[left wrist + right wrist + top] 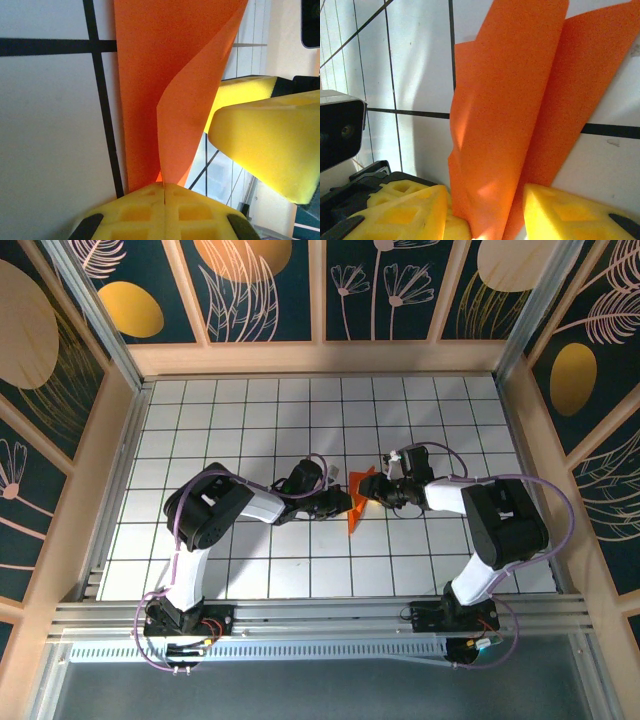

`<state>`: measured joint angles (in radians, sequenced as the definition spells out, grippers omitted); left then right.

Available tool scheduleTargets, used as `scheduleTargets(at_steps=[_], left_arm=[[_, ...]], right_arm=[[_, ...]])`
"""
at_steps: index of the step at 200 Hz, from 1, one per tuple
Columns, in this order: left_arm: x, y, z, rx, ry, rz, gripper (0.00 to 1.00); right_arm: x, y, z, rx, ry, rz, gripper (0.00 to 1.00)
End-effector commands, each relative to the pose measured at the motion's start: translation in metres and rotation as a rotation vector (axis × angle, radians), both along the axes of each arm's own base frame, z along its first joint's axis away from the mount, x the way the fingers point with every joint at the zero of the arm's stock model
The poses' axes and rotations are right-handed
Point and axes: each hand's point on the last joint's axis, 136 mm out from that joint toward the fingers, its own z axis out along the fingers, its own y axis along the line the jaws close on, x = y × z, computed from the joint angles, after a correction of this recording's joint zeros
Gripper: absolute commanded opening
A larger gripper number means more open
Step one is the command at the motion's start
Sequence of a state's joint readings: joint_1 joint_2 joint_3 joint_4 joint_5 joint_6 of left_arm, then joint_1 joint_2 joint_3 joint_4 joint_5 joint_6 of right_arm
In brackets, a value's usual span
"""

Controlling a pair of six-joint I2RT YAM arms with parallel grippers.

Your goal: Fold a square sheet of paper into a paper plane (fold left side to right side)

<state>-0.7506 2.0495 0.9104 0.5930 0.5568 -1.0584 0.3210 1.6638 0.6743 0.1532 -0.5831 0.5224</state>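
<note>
On the white-gridded tabletop (250,410), the left gripper (346,503) (164,192) reaches in from the left, its yellow jaws clenched on the lower edge of the folded orange paper (354,518) (150,75) (510,100). The paper stands partly raised at mid-table. Touching it from the right, the right gripper (368,493) (487,190) straddles it, jaws apart with a gap on either side.
</note>
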Motion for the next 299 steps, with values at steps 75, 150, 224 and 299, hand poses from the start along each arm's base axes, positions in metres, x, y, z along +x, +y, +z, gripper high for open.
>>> scheduleTargets(at_steps=[75, 150, 224, 299], left_arm=[[0.006, 0.004, 0.002, 0.039, -0.045, -0.016, 0.06], [0.014, 0.008, 0.013, 0.075, -0.098, 0.005, 0.17], [0.017, 0.007, 0.013, 0.084, -0.100, 0.007, 0.31], [0.029, -0.001, 0.010, 0.077, -0.099, 0.012, 0.26]], right_arm=[[0.003, -0.008, -0.025, -0.114, 0.030, 0.001, 0.44], [0.003, -0.011, -0.034, -0.148, 0.049, 0.001, 0.41], [0.003, -0.010, -0.035, -0.147, 0.054, 0.003, 0.41], [0.002, -0.010, -0.036, -0.146, 0.058, 0.006, 0.40]])
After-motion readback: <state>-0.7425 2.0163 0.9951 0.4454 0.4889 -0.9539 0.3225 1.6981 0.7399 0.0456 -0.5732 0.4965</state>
